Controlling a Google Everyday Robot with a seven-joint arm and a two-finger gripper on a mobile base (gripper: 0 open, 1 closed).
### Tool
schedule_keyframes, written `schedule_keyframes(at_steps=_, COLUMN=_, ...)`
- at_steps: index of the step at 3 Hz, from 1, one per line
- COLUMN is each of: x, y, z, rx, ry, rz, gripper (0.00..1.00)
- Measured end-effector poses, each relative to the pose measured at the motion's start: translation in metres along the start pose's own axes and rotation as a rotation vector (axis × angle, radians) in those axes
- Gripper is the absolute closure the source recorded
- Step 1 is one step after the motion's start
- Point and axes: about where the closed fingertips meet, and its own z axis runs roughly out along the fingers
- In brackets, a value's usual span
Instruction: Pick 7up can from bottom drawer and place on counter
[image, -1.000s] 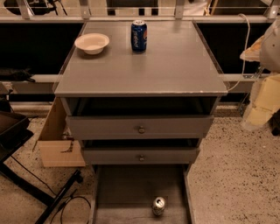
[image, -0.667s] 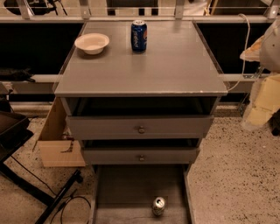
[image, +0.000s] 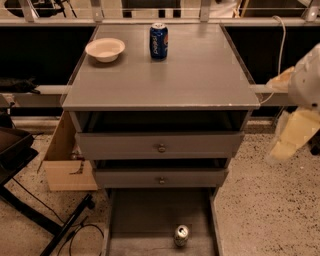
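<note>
1 gripper (image: 296, 134), at the right edge, just beside the counter (image: 200, 82). 2 cans: 1 7up can (image: 181, 235), low & left of the gripper; 1 blue can (image: 158, 41), back & left of it. 1 bowl (image: 105, 49), further left. 3 drawers, all left of it: 2 knob drawers (image: 125, 146), 1 bottom drawer (image: 145, 215). 1 counter. 1 box (image: 67, 172).

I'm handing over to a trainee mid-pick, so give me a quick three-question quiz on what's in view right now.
1. True or false: the 7up can stands in the open bottom drawer.
2. What shares the counter with the Pepsi can? A) white bowl B) mug C) sponge
3. Fill in: the gripper is near the picture's ____ edge, beside the counter.
Key: 1 true; 2 A; 3 right.
</note>
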Motion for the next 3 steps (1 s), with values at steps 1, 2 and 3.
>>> schedule_keyframes(at_steps=1, x=0.050, y=0.042, z=0.126, rx=-0.135, ry=-0.205, rz=0.051, gripper=0.00)
schedule_keyframes(at_steps=2, x=0.083, y=0.052, z=0.205, rx=-0.132, ry=-0.338, rz=0.090, gripper=0.00)
schedule_keyframes(at_steps=3, x=0.117, y=0.048, z=0.253, rx=-0.073, ry=-0.452, rz=0.151, gripper=0.00)
